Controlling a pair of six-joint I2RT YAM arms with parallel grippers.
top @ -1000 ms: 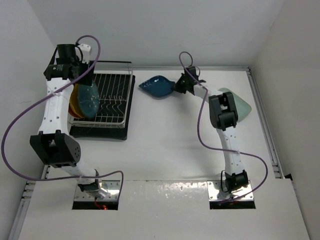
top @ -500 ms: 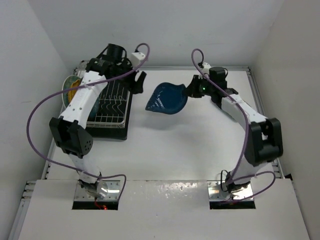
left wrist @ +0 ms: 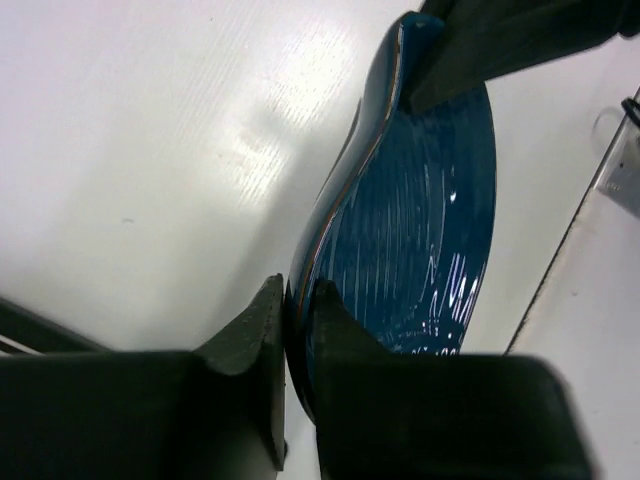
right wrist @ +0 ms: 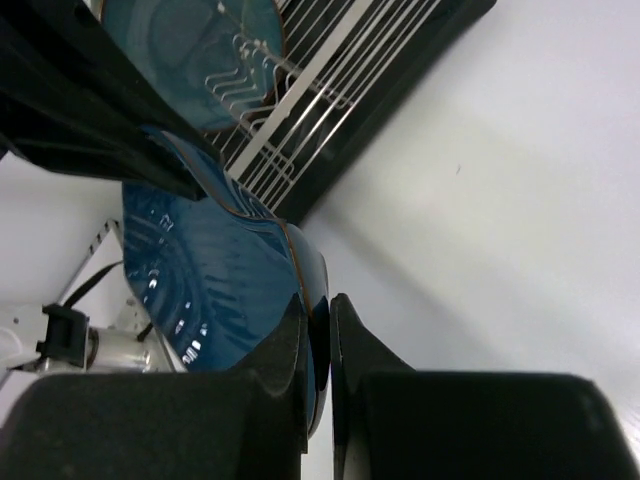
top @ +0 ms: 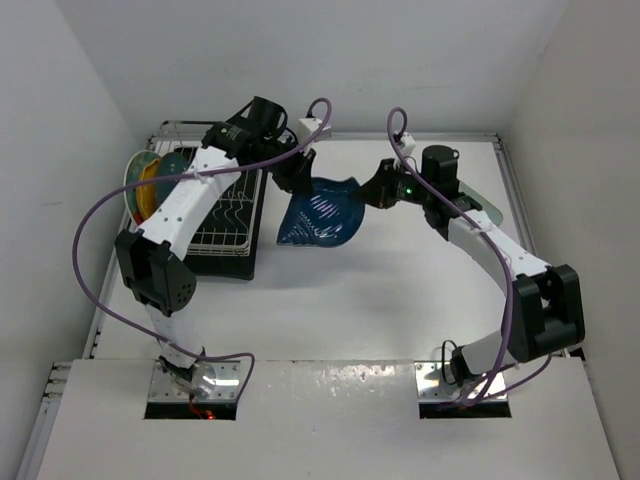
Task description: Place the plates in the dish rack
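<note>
The dark blue leaf-shaped plate (top: pixel 318 212) hangs above the table just right of the dish rack (top: pixel 228 212), held at both ends. My left gripper (top: pixel 299 178) is shut on its upper left rim; in the left wrist view the two jaws (left wrist: pixel 298 318) pinch the plate's edge (left wrist: pixel 420 230). My right gripper (top: pixel 377 193) is shut on the opposite rim, and its jaws (right wrist: pixel 320 322) clamp the plate (right wrist: pixel 215 275). Three plates, green, yellow and teal (top: pixel 150 180), stand on edge at the rack's left end. A pale mint plate (top: pixel 486 208) lies on the table, mostly hidden behind my right arm.
The rack sits on a black drip tray (top: pixel 215 268) against the left wall. Its wires (right wrist: pixel 330 90) and the teal plate (right wrist: pixel 180 40) show in the right wrist view. White walls close in the table at the back and both sides.
My left arm swung from the rack's left end across to the blue plate and closed on its rim. My right gripper lifted the plate off the table and tilted it.
</note>
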